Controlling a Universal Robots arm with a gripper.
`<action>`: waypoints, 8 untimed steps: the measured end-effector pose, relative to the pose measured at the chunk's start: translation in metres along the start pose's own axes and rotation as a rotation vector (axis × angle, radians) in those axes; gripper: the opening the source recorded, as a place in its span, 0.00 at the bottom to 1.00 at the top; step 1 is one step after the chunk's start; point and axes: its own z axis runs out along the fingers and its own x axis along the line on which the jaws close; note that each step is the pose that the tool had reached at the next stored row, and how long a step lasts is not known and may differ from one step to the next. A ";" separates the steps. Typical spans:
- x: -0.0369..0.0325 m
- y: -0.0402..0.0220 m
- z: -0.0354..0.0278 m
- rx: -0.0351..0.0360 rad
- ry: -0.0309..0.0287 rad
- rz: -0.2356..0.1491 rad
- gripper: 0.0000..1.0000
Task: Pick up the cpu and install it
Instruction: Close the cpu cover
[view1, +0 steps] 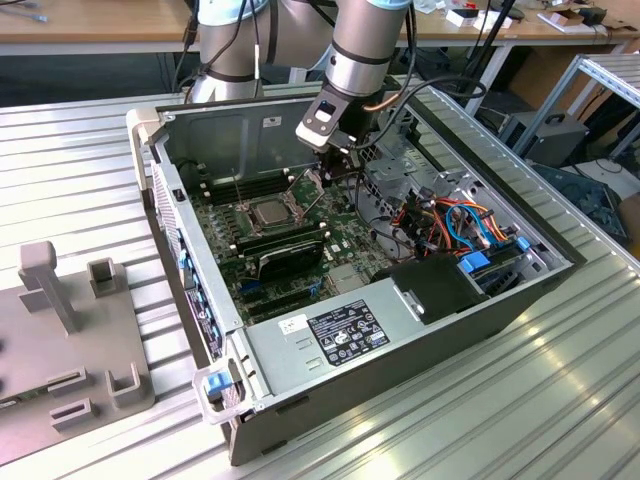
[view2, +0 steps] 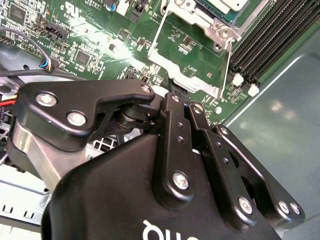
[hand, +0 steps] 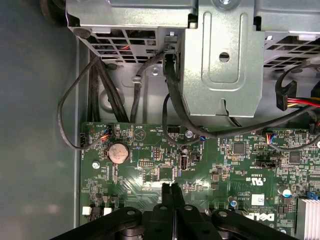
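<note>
The cpu (view1: 272, 211) lies flat in the square metal socket on the green motherboard (view1: 235, 225), its silver-grey top showing. In the second wrist view a corner of the cpu (view2: 224, 4) sits inside the socket frame. The socket's hinged bracket (view2: 192, 67) is swung open and stands up beside the socket. My gripper (view1: 324, 170) hangs just behind the socket, close to the raised bracket (view1: 305, 181). Its fingers (hand: 170, 189) are pressed together with nothing seen between them. In the second wrist view the gripper (view2: 173, 95) ends right at the bracket's edge.
The open computer case (view1: 500, 310) lies on a ribbed metal table. Memory slots (view2: 270, 40), loose black cables (hand: 170, 100) and a metal drive cage (hand: 220, 55) crowd the gripper. A power supply (view1: 340, 335) fills the near end. A grey fixture block (view1: 70, 340) sits at the exterior view's left.
</note>
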 end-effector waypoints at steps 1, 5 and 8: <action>0.0000 -0.0001 0.0000 0.0000 0.0000 0.000 0.11; 0.0000 -0.0039 0.0000 0.0001 0.0000 0.000 0.11; 0.0002 -0.0128 -0.0001 -0.0002 -0.0001 0.000 0.11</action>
